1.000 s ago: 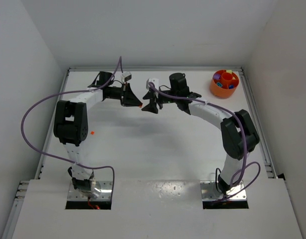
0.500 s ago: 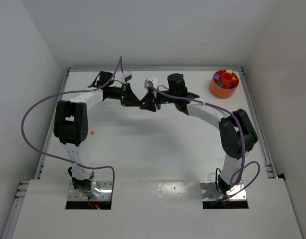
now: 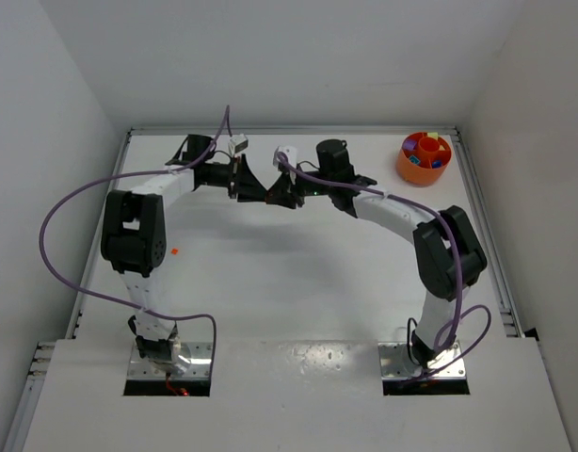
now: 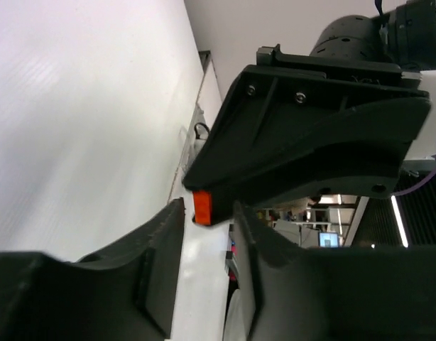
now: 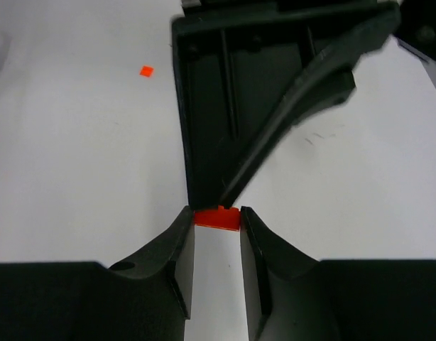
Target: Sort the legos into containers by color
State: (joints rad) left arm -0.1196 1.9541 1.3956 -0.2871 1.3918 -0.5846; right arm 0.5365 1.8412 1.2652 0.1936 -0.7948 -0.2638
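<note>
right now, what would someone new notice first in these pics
The left gripper and right gripper meet tip to tip over the far middle of the table, an orange-red brick pinched by the right one. An orange bowl of coloured bits sits far right; one tiny orange-red piece lies alone on the left side.

Orange-red lego (image 5: 217, 218), bright orange bowl (image 3: 421, 177)

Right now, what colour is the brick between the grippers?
Orange-red brick; clearest in the right wrist view.
</note>
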